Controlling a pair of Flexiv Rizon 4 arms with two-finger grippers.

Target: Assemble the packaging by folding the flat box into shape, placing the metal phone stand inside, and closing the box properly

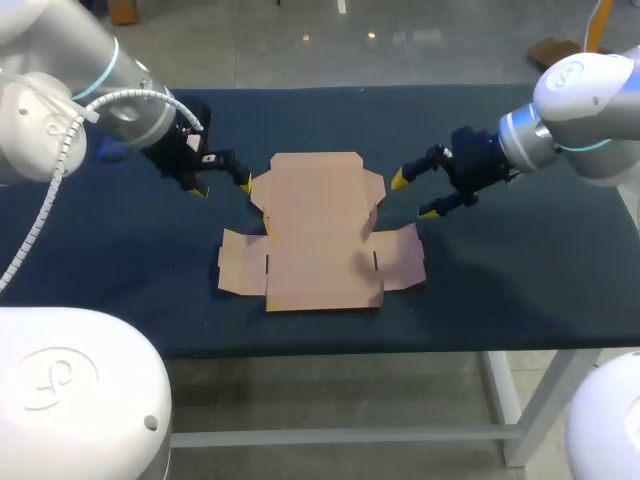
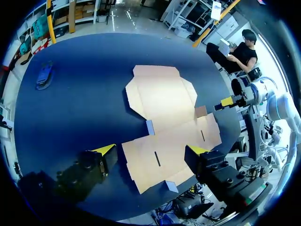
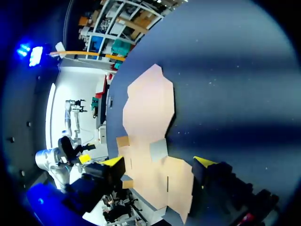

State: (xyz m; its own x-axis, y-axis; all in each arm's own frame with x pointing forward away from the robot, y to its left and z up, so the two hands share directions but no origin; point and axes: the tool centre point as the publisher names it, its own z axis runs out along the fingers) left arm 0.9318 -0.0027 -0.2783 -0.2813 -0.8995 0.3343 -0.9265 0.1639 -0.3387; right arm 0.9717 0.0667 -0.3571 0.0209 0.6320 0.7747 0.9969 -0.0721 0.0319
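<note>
Flanking the flat cardboard box (image 1: 318, 230), left fingers (image 1: 245, 183) and right fingers (image 1: 400, 178), both wide

Dark blue tbl (image 1: 540, 290) w/ matte top, on white metal legs (image 1: 503, 405).

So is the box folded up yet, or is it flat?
Flat. The box lies spread out on the table with its side flaps sticking out. Only a small tab or two lifts slightly.

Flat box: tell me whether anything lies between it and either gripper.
Nothing visible does. The left gripper sits beside the far left corner of the flat box, the right gripper off its far right edge, both with fingers open, only dark table between.
</note>
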